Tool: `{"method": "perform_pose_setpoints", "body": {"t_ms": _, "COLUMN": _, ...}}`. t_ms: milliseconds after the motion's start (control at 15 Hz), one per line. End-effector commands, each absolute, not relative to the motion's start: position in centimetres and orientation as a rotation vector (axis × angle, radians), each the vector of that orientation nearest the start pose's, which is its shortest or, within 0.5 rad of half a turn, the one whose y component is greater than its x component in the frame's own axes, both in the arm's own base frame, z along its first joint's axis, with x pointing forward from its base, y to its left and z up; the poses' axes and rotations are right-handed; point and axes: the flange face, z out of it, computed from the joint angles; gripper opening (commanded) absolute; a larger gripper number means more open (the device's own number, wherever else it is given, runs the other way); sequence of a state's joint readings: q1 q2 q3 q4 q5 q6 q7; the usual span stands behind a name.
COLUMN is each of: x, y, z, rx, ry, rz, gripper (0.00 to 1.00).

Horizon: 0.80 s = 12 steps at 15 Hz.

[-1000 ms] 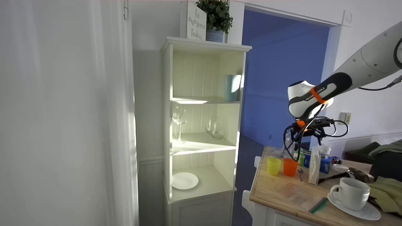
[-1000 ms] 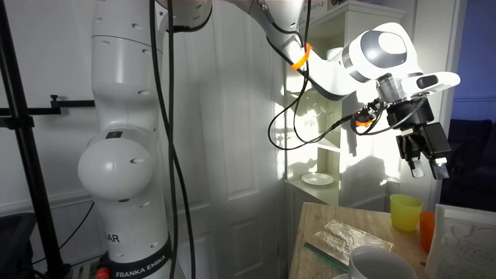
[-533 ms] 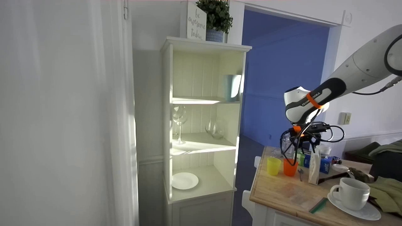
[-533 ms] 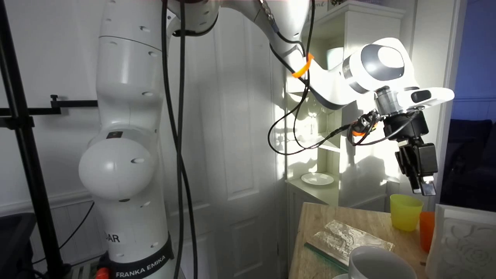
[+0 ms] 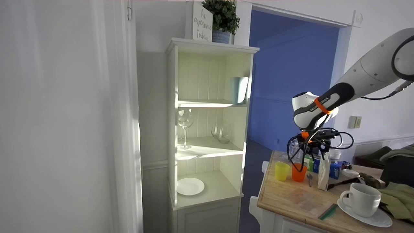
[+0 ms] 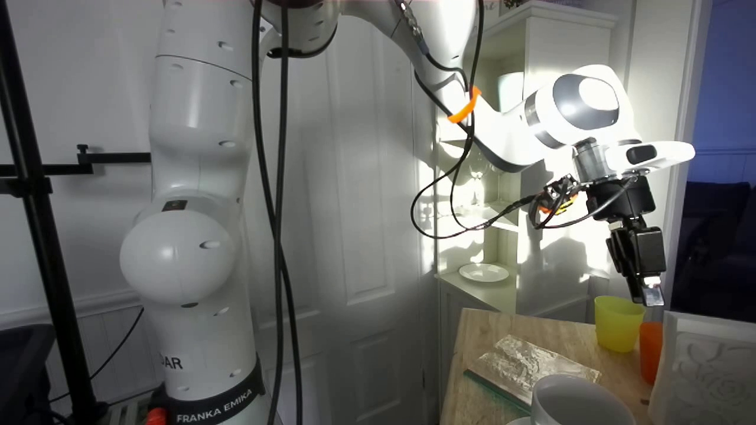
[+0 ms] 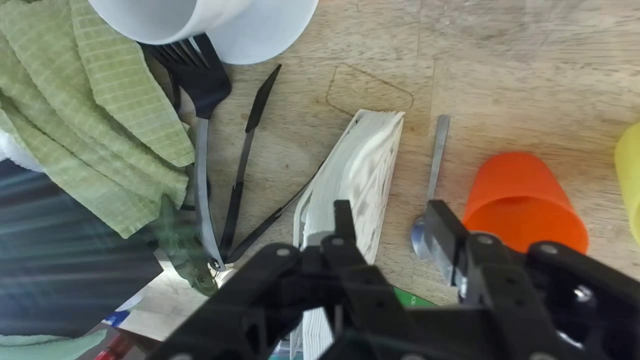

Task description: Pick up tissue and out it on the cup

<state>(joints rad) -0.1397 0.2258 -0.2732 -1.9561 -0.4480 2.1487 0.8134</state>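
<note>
A stack of white paper tissues (image 7: pixel 355 185) stands on edge on the table, its upright side (image 6: pixel 703 366) facing an exterior view. My gripper (image 7: pixel 390 212) points down over it, partly open, with nothing gripped. In the wrist view the left fingertip overlaps the stack, while the right one lies past it, over a spoon. An exterior view has the fingertips (image 6: pixel 651 295) close to the stack's top; whether they touch cannot be told. The white cup (image 5: pixel 366 200) sits on a saucer at the near end of the table, and its rim (image 7: pixel 165 37) shows at the wrist view's top left.
An orange tumbler (image 7: pixel 525 205) and a yellow tumbler (image 5: pixel 282 171) stand beside the stack. A spoon (image 7: pixel 437 155), a black fork (image 7: pixel 202 150) and a green cloth (image 7: pixel 115 110) lie around it. A plastic bag (image 6: pixel 525 366) lies flat near the cup.
The arm has come down toward the tissue stack, mostly in the first half second. The two fingers have drawn much closer together. Cup and tissues have stayed in place.
</note>
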Motion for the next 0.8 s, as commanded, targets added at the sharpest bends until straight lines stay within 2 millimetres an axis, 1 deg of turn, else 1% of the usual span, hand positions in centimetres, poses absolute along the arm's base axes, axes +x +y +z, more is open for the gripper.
{"method": "perform_pose_setpoints", "body": {"t_ms": 0, "x": 54.85, "y": -25.54, "z": 37.22, "rx": -3.156, "ry": 1.724, "rz": -0.140, "gripper": 0.40}}
{"method": "perform_pose_setpoints", "body": {"t_ms": 200, "x": 54.94, "y": -25.63, "z": 37.12, "rx": -3.160, "ry": 1.747, "rz": -0.154, "gripper": 0.38}}
{"method": "perform_pose_setpoints", "body": {"t_ms": 467, "x": 55.01, "y": -25.79, "z": 36.87, "rx": -3.167, "ry": 1.778, "rz": -0.158, "gripper": 0.38}}
{"method": "perform_pose_setpoints", "body": {"t_ms": 733, "x": 55.05, "y": -25.96, "z": 36.73, "rx": -3.175, "ry": 1.803, "rz": -0.179, "gripper": 0.33}}
